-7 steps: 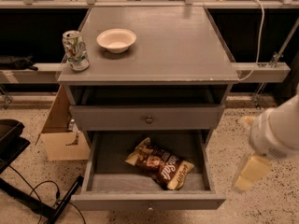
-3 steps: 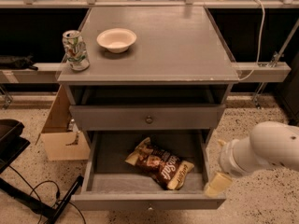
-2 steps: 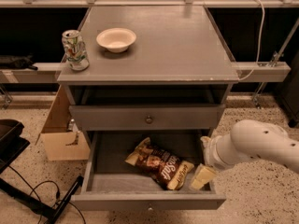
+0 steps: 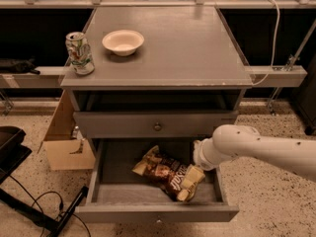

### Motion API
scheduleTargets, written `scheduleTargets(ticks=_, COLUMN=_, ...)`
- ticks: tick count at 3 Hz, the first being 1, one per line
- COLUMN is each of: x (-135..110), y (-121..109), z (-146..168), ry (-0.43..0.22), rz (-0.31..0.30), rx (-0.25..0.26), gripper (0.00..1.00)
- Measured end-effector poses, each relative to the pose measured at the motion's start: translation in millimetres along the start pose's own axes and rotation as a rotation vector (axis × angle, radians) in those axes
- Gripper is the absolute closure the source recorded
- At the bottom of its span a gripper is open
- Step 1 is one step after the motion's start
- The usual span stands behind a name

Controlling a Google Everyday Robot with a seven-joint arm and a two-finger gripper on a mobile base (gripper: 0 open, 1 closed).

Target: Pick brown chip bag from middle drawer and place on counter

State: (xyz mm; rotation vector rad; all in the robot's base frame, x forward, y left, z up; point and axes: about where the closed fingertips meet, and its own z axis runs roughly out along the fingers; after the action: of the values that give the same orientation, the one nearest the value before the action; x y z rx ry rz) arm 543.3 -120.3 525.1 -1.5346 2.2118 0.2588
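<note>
The brown chip bag [image 4: 160, 170] lies flat in the open middle drawer [image 4: 155, 212], slanting from back left to front right. My white arm comes in from the right. My gripper [image 4: 190, 183] is down inside the drawer, right over the bag's front right end. The counter [image 4: 173, 48] is the grey cabinet top above.
A white bowl [image 4: 123, 41] and a crushed drink can [image 4: 80, 53] stand on the counter's left side. A closed drawer front with a round knob [image 4: 157, 127] overhangs the open drawer. A cardboard box [image 4: 64, 142] sits on the floor at the left, with cables and a black base.
My arm has swung left from outside the drawer's right side and lowered, bringing the gripper into the drawer onto the bag's right end. The bag has not moved.
</note>
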Motion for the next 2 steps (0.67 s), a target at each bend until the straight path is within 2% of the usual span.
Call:
scheduleTargets(ticks=1, x=-7.7, y=-11.0, z=63.5, ry=-0.012, rz=-0.004, rx=-0.037, gripper=0.0)
scheduleTargets(ticks=2, x=-9.8, y=-10.8, z=99.9, ry=-0.024, rz=-0.008, rx=-0.074, gripper=0.0)
